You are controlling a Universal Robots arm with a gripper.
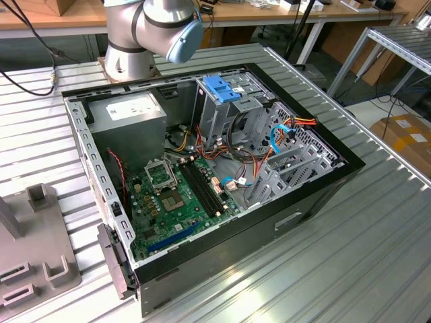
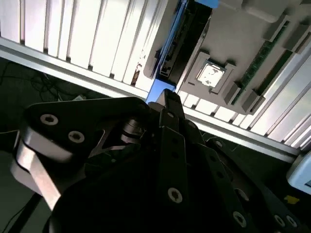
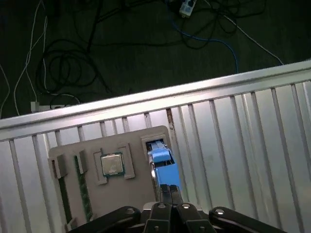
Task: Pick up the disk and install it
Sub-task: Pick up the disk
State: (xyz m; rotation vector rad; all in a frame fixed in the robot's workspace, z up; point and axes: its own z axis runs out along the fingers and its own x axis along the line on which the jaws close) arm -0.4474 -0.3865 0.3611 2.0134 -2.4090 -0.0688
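- The gripper [image 3: 169,191] has its fingers drawn together with no gap showing and nothing seen between them. It looks empty.
- The disk [image 3: 160,158] stands on edge in a slot of the grey tray [image 3: 126,191]. It has not been lifted out, and its blue rail faces the gripper.
- In both wrist views the disk [image 2: 175,39] lies straight ahead of the fingertips and in line with them. The tips sit at or just over its nearer end. Whether they touch it cannot be told.
- The disk's long axis runs away from the tips toward the tray's rim and the table [image 3: 243,126] edge beyond. The fingers sit on that same line, not across it.
- The chip [image 3: 112,164] lies in its own pocket just beside the disk, and a green memory stick [image 3: 80,182] sits past it. Both are off to one side of the gripper's line.
- In the exterior view a grey tray [image 1: 40,249] sits near, at the exterior view's left, apart from the open case [image 1: 222,168].
- The blue-topped cage [image 1: 222,87] is at the far side of the case. It is well apart from that tray, toward the exterior view's right.
- Judged from this, the pick-up has not been made. With the fingers this close together, they could not straddle the disk.
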